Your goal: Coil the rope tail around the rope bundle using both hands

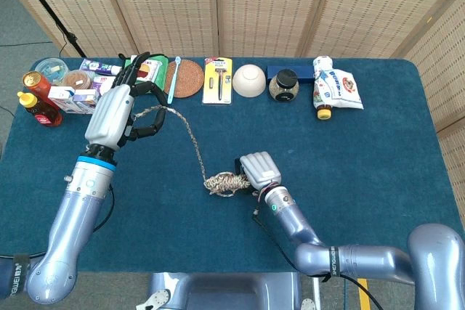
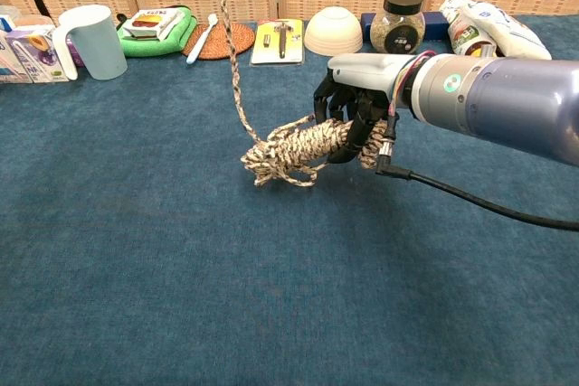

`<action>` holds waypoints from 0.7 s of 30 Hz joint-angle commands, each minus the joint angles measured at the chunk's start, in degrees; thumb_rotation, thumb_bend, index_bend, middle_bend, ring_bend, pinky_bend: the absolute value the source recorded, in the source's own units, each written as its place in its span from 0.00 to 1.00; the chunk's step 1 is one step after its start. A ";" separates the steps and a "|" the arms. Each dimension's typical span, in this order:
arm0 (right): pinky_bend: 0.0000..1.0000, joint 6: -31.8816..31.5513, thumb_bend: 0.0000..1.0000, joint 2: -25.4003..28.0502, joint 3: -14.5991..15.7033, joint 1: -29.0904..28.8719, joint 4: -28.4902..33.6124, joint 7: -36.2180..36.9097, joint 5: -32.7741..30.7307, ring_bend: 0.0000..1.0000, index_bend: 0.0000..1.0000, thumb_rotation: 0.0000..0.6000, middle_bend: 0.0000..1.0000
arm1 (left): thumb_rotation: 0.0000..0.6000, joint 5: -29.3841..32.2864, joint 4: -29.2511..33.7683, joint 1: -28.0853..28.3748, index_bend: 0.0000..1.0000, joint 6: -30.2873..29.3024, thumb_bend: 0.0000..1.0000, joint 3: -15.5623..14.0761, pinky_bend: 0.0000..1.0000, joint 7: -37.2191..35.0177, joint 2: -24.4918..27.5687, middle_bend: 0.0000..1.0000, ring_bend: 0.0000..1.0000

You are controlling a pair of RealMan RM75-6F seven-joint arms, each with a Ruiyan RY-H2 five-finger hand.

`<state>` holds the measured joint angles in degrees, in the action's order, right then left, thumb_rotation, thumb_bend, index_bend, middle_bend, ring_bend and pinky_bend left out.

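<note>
Your right hand (image 2: 353, 119) grips the rope bundle (image 2: 294, 146) in the middle of the blue table (image 2: 181, 296). Your left hand (image 1: 123, 110) holds the rope tail (image 1: 190, 143) up high, fingers curled around it, near the cup (image 2: 90, 41).

One rope bundle (image 2: 298, 146), one rope tail (image 1: 190, 139). Two robot hands: left robot hand (image 1: 116, 112), right robot hand (image 1: 259, 170). Along far edge of tabletop (image 1: 378, 157): one white bowl (image 1: 248, 80), one dark-lidded jar (image 1: 283, 85), one woven round coaster (image 1: 190, 78), one packaged razor (image 1: 217, 80), one toothbrush (image 1: 173, 78), one pale mug (image 2: 90, 41), two sauce bottles (image 1: 38, 99), one white bagged packet (image 1: 336, 85), one green pouch (image 1: 145, 72). Cartons at left too crowded to count.
</note>
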<state>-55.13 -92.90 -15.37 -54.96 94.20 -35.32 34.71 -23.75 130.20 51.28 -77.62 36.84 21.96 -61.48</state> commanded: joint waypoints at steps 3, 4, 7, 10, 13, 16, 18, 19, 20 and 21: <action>0.84 2.07 0.55 3.19 -2.68 0.01 5.93 4.44 -0.44 0.56 0.63 1.00 0.62 | 1.00 2.19 -4.05 3.78 0.58 -1.81 0.45 -0.28 0.00 1.56 -3.25 0.00 0.00; 0.84 2.46 0.56 3.71 -2.94 -0.01 6.70 5.12 -0.62 0.56 0.63 1.00 0.62 | 1.00 2.04 -4.81 4.18 0.58 -2.09 0.45 -0.53 0.00 1.60 -3.86 0.00 0.00; 0.84 3.93 0.56 5.64 -3.49 -0.11 9.38 7.18 -1.11 0.56 0.64 1.00 0.63 | 1.00 1.39 -7.81 5.39 0.58 -2.16 0.45 -1.03 0.00 1.17 -5.79 0.00 0.00; 0.84 4.98 0.57 7.25 -3.58 -0.16 11.47 8.82 -1.11 0.56 0.64 1.00 0.63 | 1.00 1.01 -10.50 6.35 0.58 -1.66 0.45 -0.97 0.00 0.15 -7.48 0.00 0.00; 0.84 6.29 0.57 8.67 -3.84 -0.19 13.63 11.13 -0.96 0.56 0.64 1.00 0.63 | 1.00 1.14 -13.16 7.55 0.58 -1.33 0.45 -0.66 0.00 -0.99 -9.66 0.00 0.00; 0.84 8.07 0.57 10.03 -3.87 -0.41 15.11 13.41 -1.14 0.56 0.64 1.00 0.63 | 1.00 1.22 -14.32 8.29 0.58 -0.96 0.45 -0.39 0.00 -2.04 -11.27 0.00 0.00; 0.84 8.14 0.57 10.49 -3.29 -0.69 15.29 13.54 -0.23 0.56 0.64 1.00 0.63 | 1.00 1.78 -14.15 8.55 0.58 -0.95 0.45 0.33 0.00 -2.68 -11.68 0.00 0.00; 0.84 7.88 0.58 10.48 -2.97 -0.80 15.17 13.37 0.19 0.56 0.64 1.00 0.63 | 1.00 1.95 -14.02 8.68 0.58 -1.13 0.45 0.50 0.00 -2.58 -11.72 0.00 0.00; 0.84 7.38 0.58 10.31 -2.47 -0.98 14.86 13.05 0.75 0.56 0.64 1.00 0.63 | 1.00 2.19 -13.74 8.93 0.58 -1.52 0.45 0.69 0.00 -2.17 -11.71 0.00 0.00; 0.84 7.03 0.58 10.11 -2.16 -1.11 14.56 12.87 1.04 0.56 0.64 1.00 0.63 | 1.00 2.36 -13.49 9.11 0.58 -1.82 0.45 0.82 0.00 -1.84 -11.69 0.00 0.00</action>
<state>-47.63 -82.61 -18.01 -55.82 109.07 -22.15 35.25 -21.64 116.43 60.13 -79.11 37.45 19.78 -73.12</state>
